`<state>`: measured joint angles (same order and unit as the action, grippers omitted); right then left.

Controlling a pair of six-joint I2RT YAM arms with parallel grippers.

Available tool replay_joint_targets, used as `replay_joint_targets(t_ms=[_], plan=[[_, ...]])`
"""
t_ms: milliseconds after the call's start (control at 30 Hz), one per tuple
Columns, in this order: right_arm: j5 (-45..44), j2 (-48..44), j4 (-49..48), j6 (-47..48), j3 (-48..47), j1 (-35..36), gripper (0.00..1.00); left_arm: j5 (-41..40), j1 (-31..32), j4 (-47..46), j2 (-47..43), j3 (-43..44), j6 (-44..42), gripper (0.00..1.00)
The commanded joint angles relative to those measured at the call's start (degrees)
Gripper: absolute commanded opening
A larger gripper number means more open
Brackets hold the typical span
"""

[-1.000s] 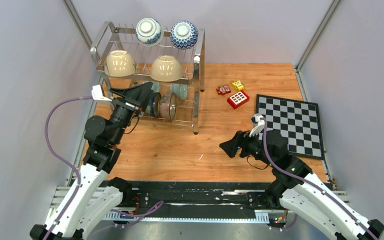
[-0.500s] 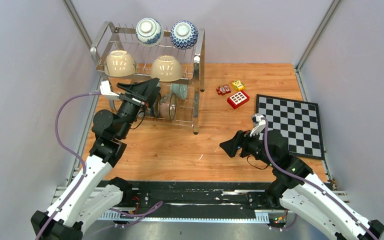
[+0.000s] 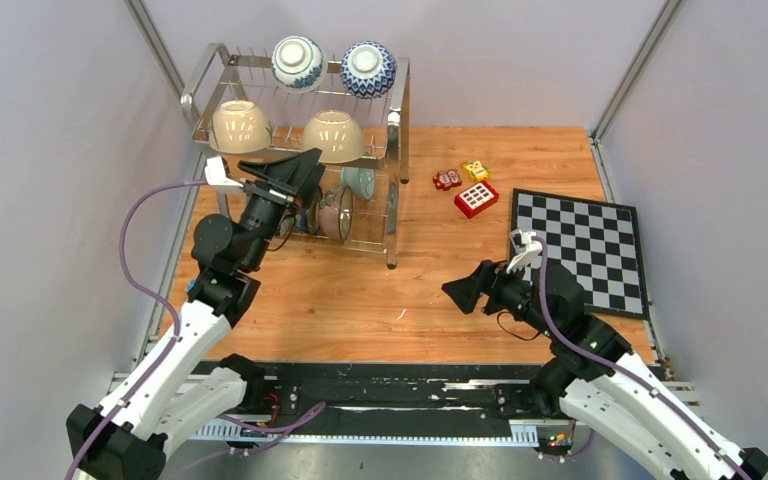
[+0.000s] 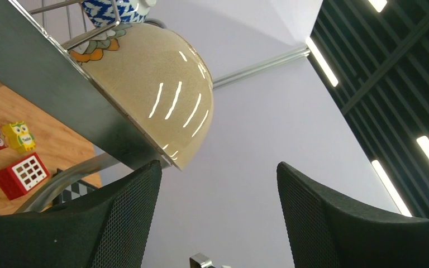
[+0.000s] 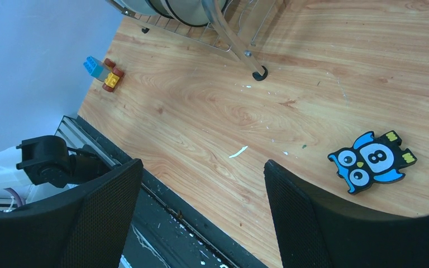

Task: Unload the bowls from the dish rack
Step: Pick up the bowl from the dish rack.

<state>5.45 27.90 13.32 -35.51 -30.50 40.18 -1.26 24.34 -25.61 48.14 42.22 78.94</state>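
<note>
Currently: the dish rack (image 3: 397, 120) is sited at the far left of the table (image 3: 360, 290); on its upper tier two blue-and-white bowls (image 3: 297, 62) are set upside down at the back and two cream bowls (image 3: 239, 127) at the front; on the lower tier a pale green bowl (image 3: 362, 181) and a brownish bowl (image 3: 338, 212) are stood on edge; the left gripper (image 3: 295, 172) is raised at the rack's front, just under the right-hand cream bowl (image 4: 156, 95); its jaws are spread wide and nothing is gripped; in the left wrist view that bowl's rim is seen just above the tip of one finger (image 4: 128, 206), contact cannot be confirmed; the right gripper (image 3: 463, 293) is held well above bare wood near mid-table, well apart from the rack; its jaws are likewise spread, nothing between them; a blue owl piece (image 5: 371, 161) is seen on the wood near it; a chessboard (image 3: 582, 250) and toy blocks (image 3: 476, 199) are laid to the right.
</note>
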Motion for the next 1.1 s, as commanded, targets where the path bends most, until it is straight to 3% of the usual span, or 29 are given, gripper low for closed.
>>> replay_joint_targets(t_ms=[0,600,1067], plan=[[-1.0,-0.8,0.4,-0.8,-1.1,0.7,0.84,-1.1,0.5,-5.0,1.0,-0.3,0.0,0.77],[-1.3,-2.5,1.8,-0.6,-0.4,0.7,0.84,-0.9,0.5,-9.5,3.5,-1.5,0.5,0.73],[-1.9,-3.3,3.1,-0.1,-0.9,0.7,0.84,-1.0,0.6,-13.9,6.0,-2.3,0.8,0.64]])
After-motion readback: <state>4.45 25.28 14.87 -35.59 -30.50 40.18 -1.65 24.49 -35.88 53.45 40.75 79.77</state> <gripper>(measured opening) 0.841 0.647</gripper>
